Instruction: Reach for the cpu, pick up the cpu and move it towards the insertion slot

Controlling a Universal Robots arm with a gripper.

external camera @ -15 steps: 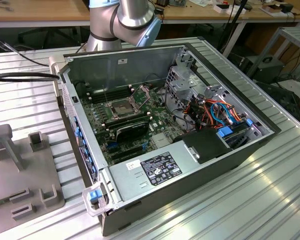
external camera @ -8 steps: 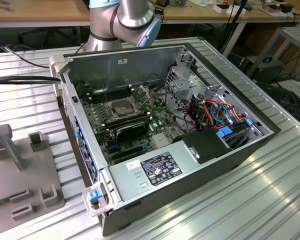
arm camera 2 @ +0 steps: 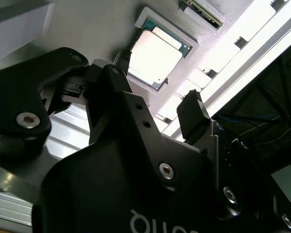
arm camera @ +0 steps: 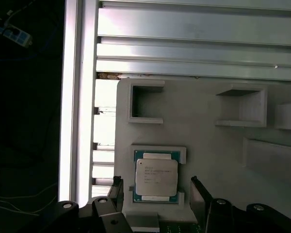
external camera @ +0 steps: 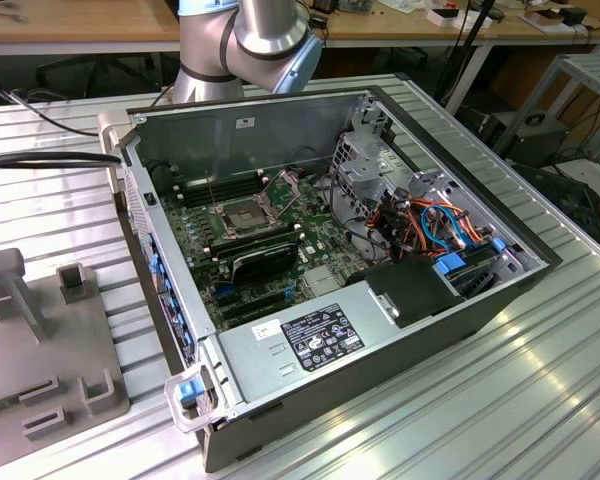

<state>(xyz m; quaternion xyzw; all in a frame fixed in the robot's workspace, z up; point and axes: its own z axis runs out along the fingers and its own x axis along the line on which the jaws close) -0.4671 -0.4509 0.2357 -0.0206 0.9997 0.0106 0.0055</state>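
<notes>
– Between the spread fingers of the pincer (arm camera: 155, 180), in both wrist views, the cpu (arm camera: 156, 170) is seen lying flat in a shallow nest of the grey holder (arm camera: 208, 145). Is anything gripped?
– Nothing is gripped. The pincer is set wide, with one finger on each side of the chip and apart from it. The insertion slot (external camera: 242, 214) is found well apart, inside the open computer case (external camera: 400, 365), towards the exterior view's left of the board.
– What could be spoiled?
– If the closing is off-centre, the nest's raised lips could be pinched instead of the chip's thin edges, or the chip could be tipped and jammed. A weak hold could let it be dropped.
– And its heading?
– Its metal lid is turned upward. It is nearly square, so no long axis can be told firmly. The print lines are laid from one finger towards the other.
</notes>
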